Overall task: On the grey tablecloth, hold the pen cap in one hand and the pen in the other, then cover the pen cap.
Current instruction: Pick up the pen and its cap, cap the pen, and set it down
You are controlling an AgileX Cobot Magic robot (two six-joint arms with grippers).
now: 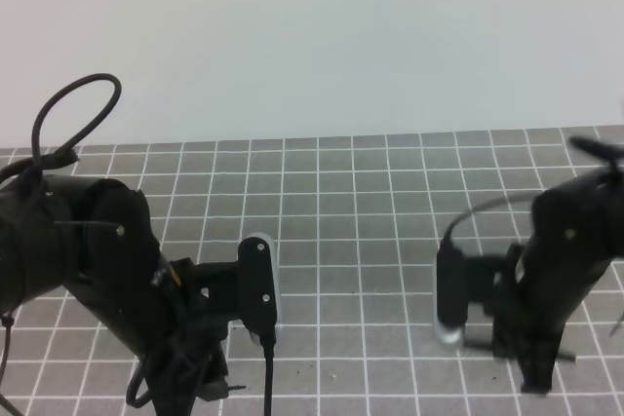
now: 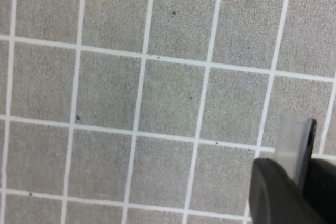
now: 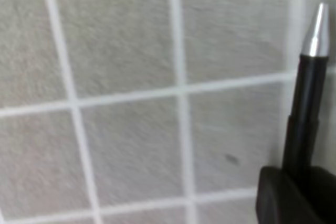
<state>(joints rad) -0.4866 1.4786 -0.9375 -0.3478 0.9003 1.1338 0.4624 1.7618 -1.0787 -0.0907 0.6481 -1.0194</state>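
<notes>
Two arms, one pen cap, one pen, one grey tablecloth (image 1: pixel 390 202): that is my whole count from here, and I can read no brand, label or writing on any of them. No containers show either.

Starting at the left of the high view, the left gripper (image 1: pixel 210 382) hangs low over the near part of the cloth, its fingertips showing dark against the grey cloth. My left wrist view settles it: the pincer (image 2: pixel 299 182) is narrowed onto the pen cap (image 2: pixel 295 145), whose translucent greyish end with a thin dark edge sticks up out of the fingers, above the cloth's white grid lines (a few dark specks dot the squares there).

Moving right along the cloth, the right gripper (image 1: pixel 531 353) also sits low at the near edge, blurred. In the right wrist view its fingers (image 3: pixel 281 195) sit around the pen (image 3: pixel 307 108), black barrel rising from between them, silver tip pointing away from the camera over a grid line. Whether the pincer is fully clamped or only closing in I cannot tell; the picture is smeared.
</notes>
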